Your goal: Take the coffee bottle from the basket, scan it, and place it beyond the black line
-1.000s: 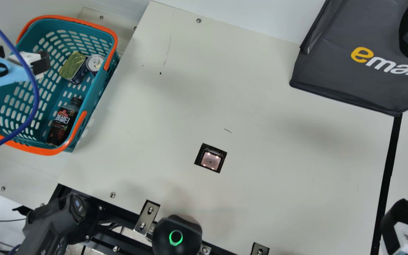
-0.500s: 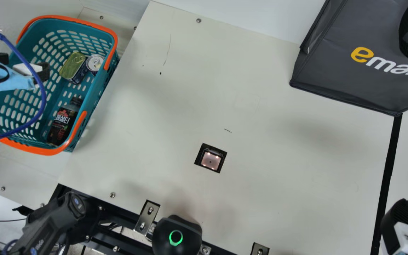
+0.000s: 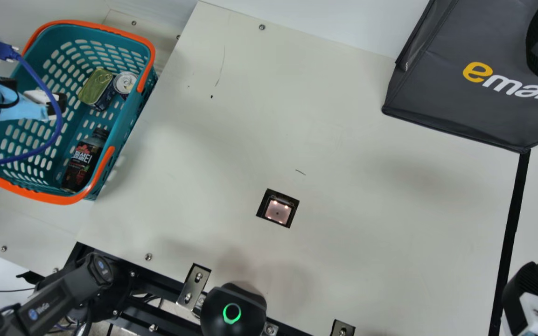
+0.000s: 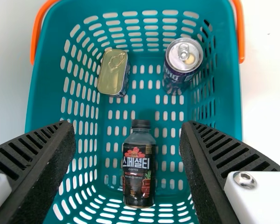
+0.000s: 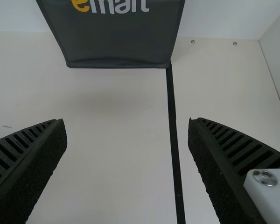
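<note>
Hanging wide open at the basket's (image 3: 133, 106) left edge, the left gripper (image 3: 35, 95) is spotted; the coffee bottle (image 3: 82, 161) is laid by the near edge, tin (image 3: 95, 87) and drink can (image 3: 125, 83) toward the far one. Scanner's (image 3: 278, 211) lit; by the black line (image 3: 513, 210), the right gripper (image 3: 527, 291) is held open.

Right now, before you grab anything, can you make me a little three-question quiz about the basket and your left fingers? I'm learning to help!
1. True or false: the coffee bottle is inside the basket.

2. Pick one: how many metal cans share the basket with the bottle?
A) none
B) two
C) five

3. Fill in the missing word: the fingers of the left gripper are ____ (open or shut).

Key: 1. True; 2. B; 3. open
</note>
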Tool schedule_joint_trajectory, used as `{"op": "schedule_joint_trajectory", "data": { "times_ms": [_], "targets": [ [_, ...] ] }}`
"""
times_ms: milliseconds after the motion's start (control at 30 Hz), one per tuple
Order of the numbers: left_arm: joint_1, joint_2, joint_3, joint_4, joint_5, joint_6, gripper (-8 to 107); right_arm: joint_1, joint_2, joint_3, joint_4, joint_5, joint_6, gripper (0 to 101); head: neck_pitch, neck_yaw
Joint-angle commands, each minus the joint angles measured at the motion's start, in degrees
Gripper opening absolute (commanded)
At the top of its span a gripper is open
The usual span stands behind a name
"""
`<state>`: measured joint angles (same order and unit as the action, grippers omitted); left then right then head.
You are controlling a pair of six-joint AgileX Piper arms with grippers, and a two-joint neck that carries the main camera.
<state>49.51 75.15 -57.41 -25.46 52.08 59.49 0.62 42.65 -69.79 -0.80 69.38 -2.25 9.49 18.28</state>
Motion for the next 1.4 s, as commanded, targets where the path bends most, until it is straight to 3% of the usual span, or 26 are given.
{"op": "schedule_joint_trajectory", "data": {
  "times_ms": [0,700,1367],
  "targets": [
    [-0.3,1.2,0.0,0.4,-0.8,0.2,90,0.0,0.0,0.0,0.0,0.0,0.0,91,-1.6,0.1],
    [-3.9,11.6,3.3,0.9,-11.2,2.9,90,0.0,0.0,0.0,0.0,0.0,0.0,91,-1.6,0.1],
    [-4.9,20.6,5.0,-1.4,-16.3,11.7,90,0.0,0.0,0.0,0.0,0.0,0.0,91,-1.6,0.1]
  ]
}}
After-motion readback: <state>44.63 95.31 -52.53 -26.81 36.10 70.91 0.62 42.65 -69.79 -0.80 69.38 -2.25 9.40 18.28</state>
